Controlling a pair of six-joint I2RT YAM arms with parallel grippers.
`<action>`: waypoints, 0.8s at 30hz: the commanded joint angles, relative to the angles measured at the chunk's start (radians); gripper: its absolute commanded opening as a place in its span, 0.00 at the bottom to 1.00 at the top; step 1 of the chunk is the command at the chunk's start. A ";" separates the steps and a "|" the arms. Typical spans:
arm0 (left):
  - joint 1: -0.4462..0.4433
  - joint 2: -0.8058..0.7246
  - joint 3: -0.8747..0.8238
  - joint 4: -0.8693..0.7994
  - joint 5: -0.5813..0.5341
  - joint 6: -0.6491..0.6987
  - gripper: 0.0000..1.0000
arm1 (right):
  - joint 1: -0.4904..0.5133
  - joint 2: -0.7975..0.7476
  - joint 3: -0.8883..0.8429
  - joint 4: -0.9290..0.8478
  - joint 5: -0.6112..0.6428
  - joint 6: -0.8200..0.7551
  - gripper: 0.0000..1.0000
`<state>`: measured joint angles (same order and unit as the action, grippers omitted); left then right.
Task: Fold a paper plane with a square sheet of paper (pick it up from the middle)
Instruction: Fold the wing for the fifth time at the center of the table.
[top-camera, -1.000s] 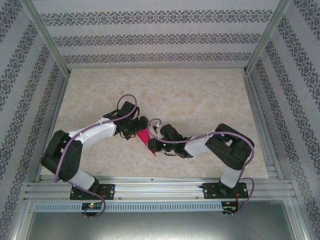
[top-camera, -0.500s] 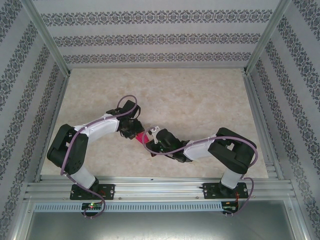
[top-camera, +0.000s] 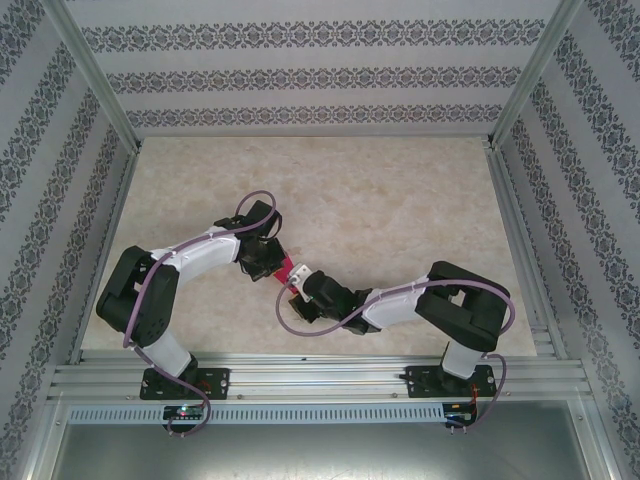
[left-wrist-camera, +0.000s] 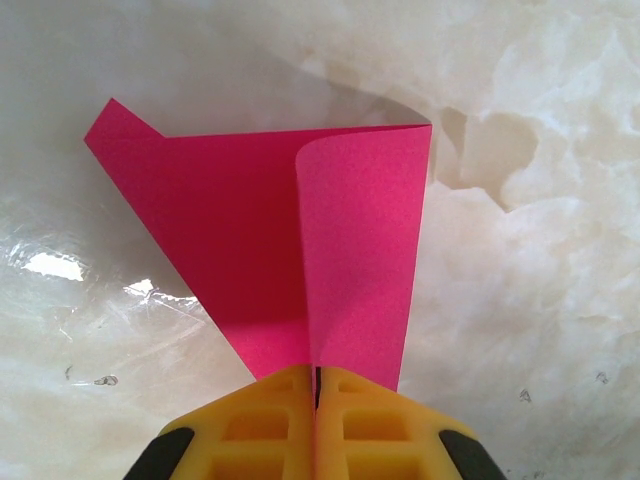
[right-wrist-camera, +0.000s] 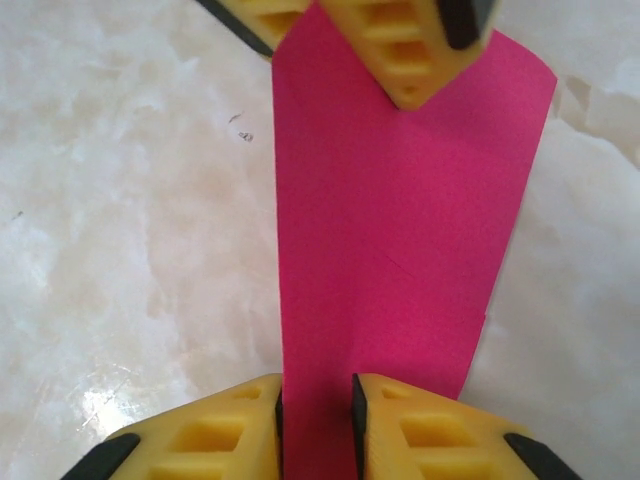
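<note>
Near the centre of the pale marbled table, toward 7 o'clock, the thin magenta-pink paper sheet is clamped by the fully closed left gripper, one flap curled up. At its 4 o'clock, the right gripper is set narrowly parted around the far edge, unclamped. Should either arm pull, the crease could be skewed or the sheet slipped free.

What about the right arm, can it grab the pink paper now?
Probably yes: the pink paper sits between the right gripper's parted fingers, and the left gripper pinches the far end, clear of it.
</note>
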<state>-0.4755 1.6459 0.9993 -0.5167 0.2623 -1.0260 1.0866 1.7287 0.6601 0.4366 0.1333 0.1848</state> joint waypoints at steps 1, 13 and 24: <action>0.014 0.014 0.020 -0.033 0.014 0.013 0.00 | 0.022 0.010 0.037 -0.038 0.116 -0.111 0.28; 0.024 0.005 0.011 -0.023 0.037 0.020 0.00 | 0.084 0.061 0.078 -0.087 0.265 -0.219 0.33; 0.029 0.008 0.008 -0.020 0.047 0.028 0.00 | 0.084 0.056 0.071 -0.073 0.264 -0.189 0.07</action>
<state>-0.4622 1.6459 0.9997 -0.5163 0.2955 -1.0229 1.1629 1.7794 0.7303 0.3557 0.3683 -0.0177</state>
